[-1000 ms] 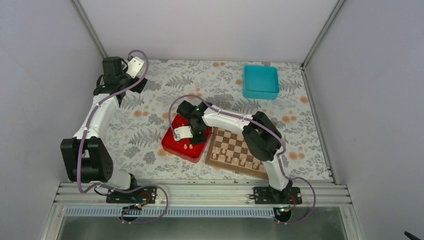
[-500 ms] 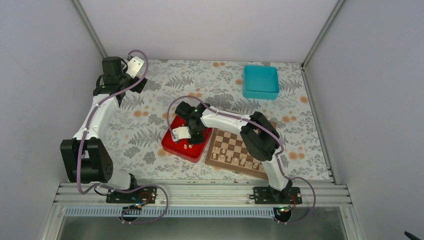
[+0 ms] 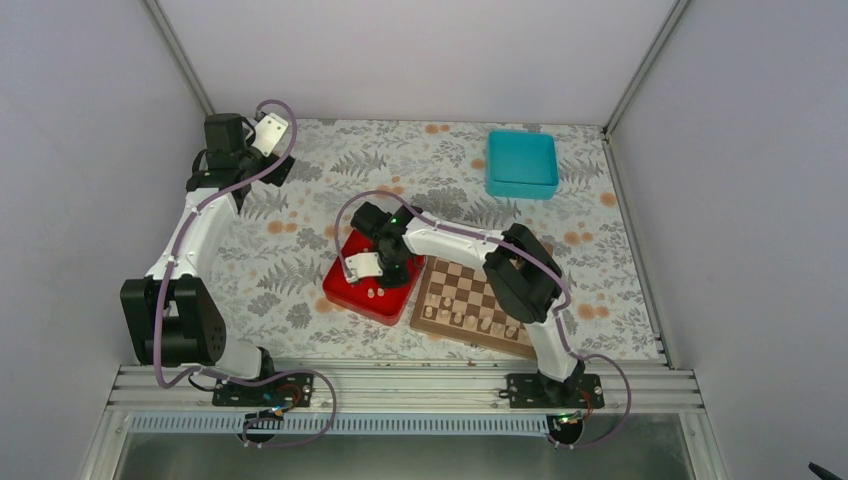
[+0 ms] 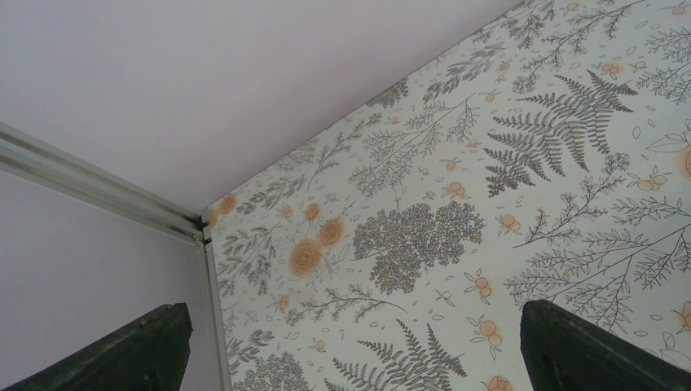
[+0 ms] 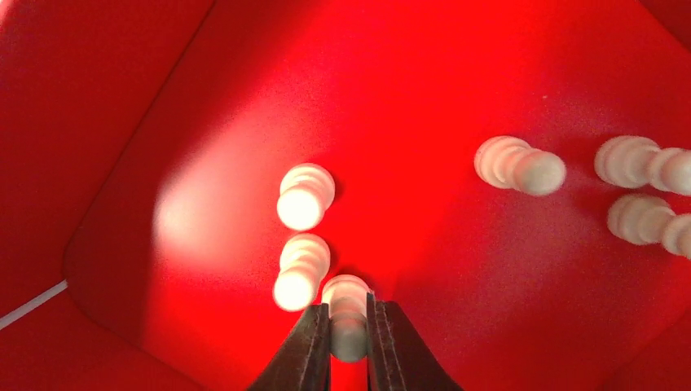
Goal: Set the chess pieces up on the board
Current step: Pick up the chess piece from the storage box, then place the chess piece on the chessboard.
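Note:
In the right wrist view my right gripper (image 5: 349, 314) is shut on a small cream chess piece (image 5: 349, 327) standing on the floor of the red tray (image 5: 456, 98). Two more cream pieces (image 5: 303, 195) stand just left of it, and three others (image 5: 521, 165) lie at the right. From above, the right gripper (image 3: 385, 272) is down inside the tray, left of the wooden board (image 3: 465, 282). Several cream pieces (image 3: 470, 320) stand along the board's near row. My left gripper (image 4: 356, 326) is open over bare tablecloth at the far left corner, holding nothing.
A teal box (image 3: 522, 163) sits at the back right of the table. The red tray (image 3: 345, 290) touches the board's left side. White walls and metal rails enclose the table; the left arm (image 3: 200, 220) reaches along the left wall.
The right gripper's jaws have closed onto a cream piece in the red tray, after shifting slightly left. The left arm has not moved.

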`<act>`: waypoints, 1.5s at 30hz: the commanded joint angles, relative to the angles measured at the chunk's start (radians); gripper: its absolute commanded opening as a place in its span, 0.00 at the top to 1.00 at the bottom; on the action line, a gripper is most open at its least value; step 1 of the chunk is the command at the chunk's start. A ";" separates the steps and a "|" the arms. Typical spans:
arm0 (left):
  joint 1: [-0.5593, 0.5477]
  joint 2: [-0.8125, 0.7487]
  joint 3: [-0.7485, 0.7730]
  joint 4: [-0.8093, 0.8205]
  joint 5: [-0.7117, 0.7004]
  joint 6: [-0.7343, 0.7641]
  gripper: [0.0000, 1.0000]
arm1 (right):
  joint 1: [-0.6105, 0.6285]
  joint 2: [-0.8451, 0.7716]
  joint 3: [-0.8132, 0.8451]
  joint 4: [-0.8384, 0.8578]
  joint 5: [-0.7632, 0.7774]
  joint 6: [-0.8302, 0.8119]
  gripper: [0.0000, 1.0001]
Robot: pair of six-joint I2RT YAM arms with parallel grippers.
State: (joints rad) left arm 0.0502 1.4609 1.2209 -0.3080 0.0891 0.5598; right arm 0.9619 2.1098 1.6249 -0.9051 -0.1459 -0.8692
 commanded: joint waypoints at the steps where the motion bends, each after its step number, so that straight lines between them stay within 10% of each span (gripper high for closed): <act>1: 0.005 -0.026 -0.007 0.020 0.021 -0.015 0.00 | 0.009 -0.100 -0.013 -0.003 0.001 0.019 0.96; 24: 0.005 -0.016 -0.005 0.025 -0.002 -0.018 0.00 | -0.286 -0.697 -0.538 -0.080 0.063 0.050 0.94; 45: 0.005 0.008 -0.013 0.031 -0.015 -0.012 0.00 | -0.278 -0.577 -0.609 -0.039 -0.108 0.000 0.91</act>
State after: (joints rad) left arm 0.0502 1.4597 1.2201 -0.3069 0.0807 0.5564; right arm 0.6792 1.5005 0.9905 -0.9455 -0.2119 -0.8459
